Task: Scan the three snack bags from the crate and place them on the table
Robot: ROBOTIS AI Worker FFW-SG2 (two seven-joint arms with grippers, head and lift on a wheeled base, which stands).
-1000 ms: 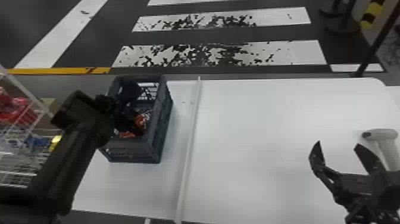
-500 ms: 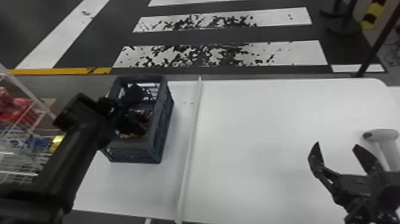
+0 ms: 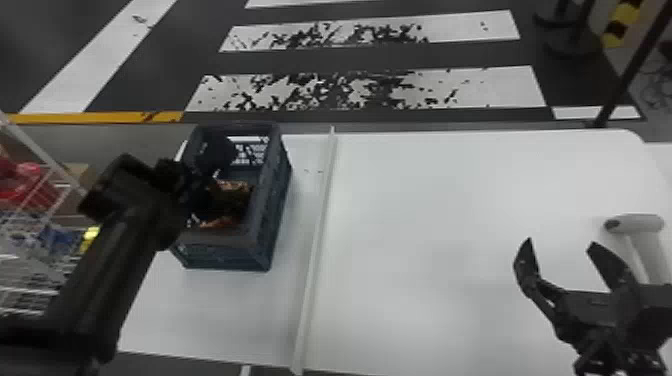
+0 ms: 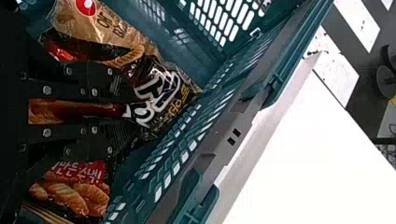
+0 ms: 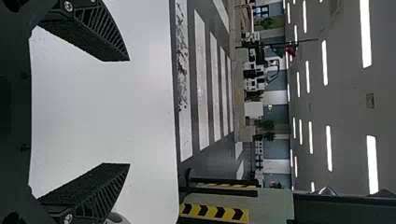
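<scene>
Inside the crate (image 3: 278, 210), left hand (image 3: 199, 192) pinching a dark snack bag (image 4: 161, 91) with bold white lettering, red-labelled bag (image 4: 77, 193) nearby, right hand (image 3: 561, 243) spread above the tabletop (image 3: 425, 225)

- You have a crate (image 3: 275, 225) of hard, smooth plastic, with a matt outer wall.
- The snack bags (image 4: 166, 88) in it look to you like glossy, crinkled plastic film.
- Your table (image 3: 425, 225) has a smooth top; the scanner (image 3: 635, 223) looks like smooth, matt plastic.
- Your right gripper (image 3: 562, 242) has rough, matt pads (image 5: 79, 39) and shiny metal screws (image 5: 68, 5).
</scene>
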